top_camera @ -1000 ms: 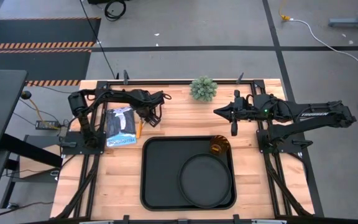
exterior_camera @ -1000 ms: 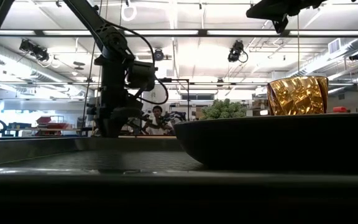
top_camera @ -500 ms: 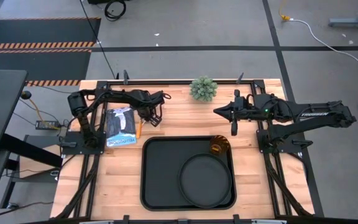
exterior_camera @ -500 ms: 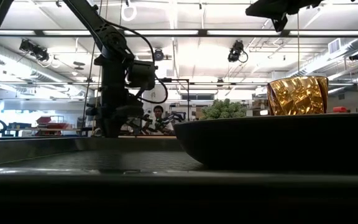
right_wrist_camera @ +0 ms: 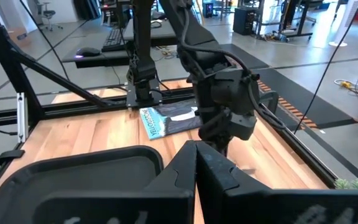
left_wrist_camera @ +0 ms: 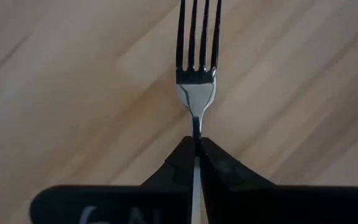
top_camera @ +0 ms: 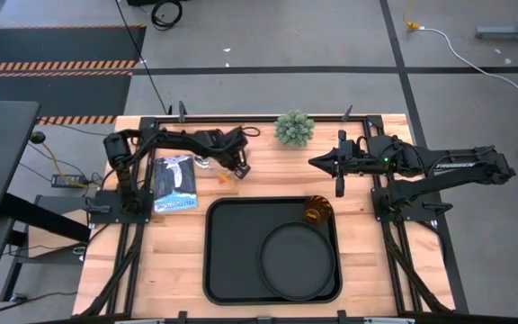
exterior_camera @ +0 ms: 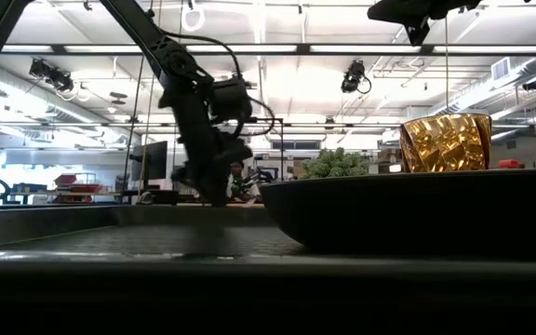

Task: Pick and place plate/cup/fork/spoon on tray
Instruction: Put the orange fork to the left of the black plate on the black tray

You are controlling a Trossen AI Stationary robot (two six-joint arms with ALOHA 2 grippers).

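My left gripper point(top_camera: 237, 168) is shut on the fork point(left_wrist_camera: 196, 74), over the bare wood between the booklet and the tray's far left corner. The fork's silver tines stick out past the fingertips, and its orange handle point(top_camera: 226, 177) shows in the high view. The black tray point(top_camera: 232, 270) lies at the table's near middle. On it the round black plate point(top_camera: 293, 261) rests flat at the right, and the amber cup point(top_camera: 317, 212) stands upright in the far right corner. My right gripper point(top_camera: 315, 162) hangs shut, high above the table's far right. I cannot make out the spoon. My left gripper pinches the fork's narrow metal neck point(left_wrist_camera: 196, 127), just behind the tines, between its two fingertips. The fingers come from above and lie along the fork, whose tines point away from them. The fork looks clear of the wood, and the fingers hide its handle in the wrist view.
A blue-and-white booklet point(top_camera: 176, 183) lies on the wood at the left, near the left arm's base. A small green plant point(top_camera: 294, 129) stands at the far edge in the middle. Bare wood lies to the tray's left and right.
My left gripper has taken hold of the fork beside the booklet and has carried it toward the table's right edge, nearer the tray's far left corner. The fork has left its place next to the booklet. My right arm has kept still.
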